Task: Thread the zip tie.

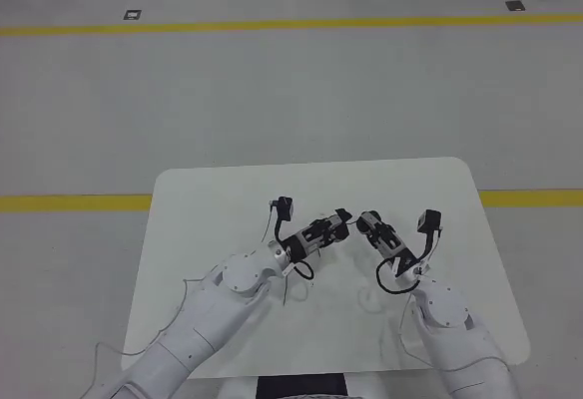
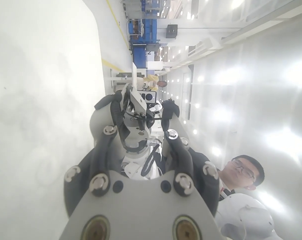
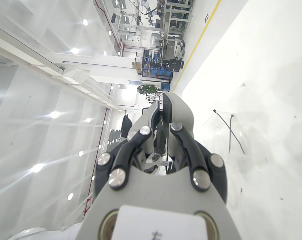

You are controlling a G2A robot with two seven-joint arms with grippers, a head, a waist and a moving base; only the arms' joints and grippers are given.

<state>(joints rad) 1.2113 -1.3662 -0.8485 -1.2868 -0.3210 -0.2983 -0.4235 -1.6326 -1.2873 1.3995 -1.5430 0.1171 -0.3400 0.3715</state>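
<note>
Threading looking barely begun here!

The left tool (image 2: 139, 103) is gaping wide, and the right tool (image 3: 162, 101) is facing it over mid-counter (image 1: 222, 199) with its jaws pinched narrow; whether anything is sitting between them, I cannot tell. Two black zip ties (image 3: 230, 134) are lying crossed on a clear sheet (image 3: 216, 123) on the counter near the right tool, both straight and unlooped. By my read, feeding a tail through a head is still remaining.

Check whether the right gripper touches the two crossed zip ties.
Apart. Right wrist view: bare table shows between the right gripper and the crossed zip ties.
</note>
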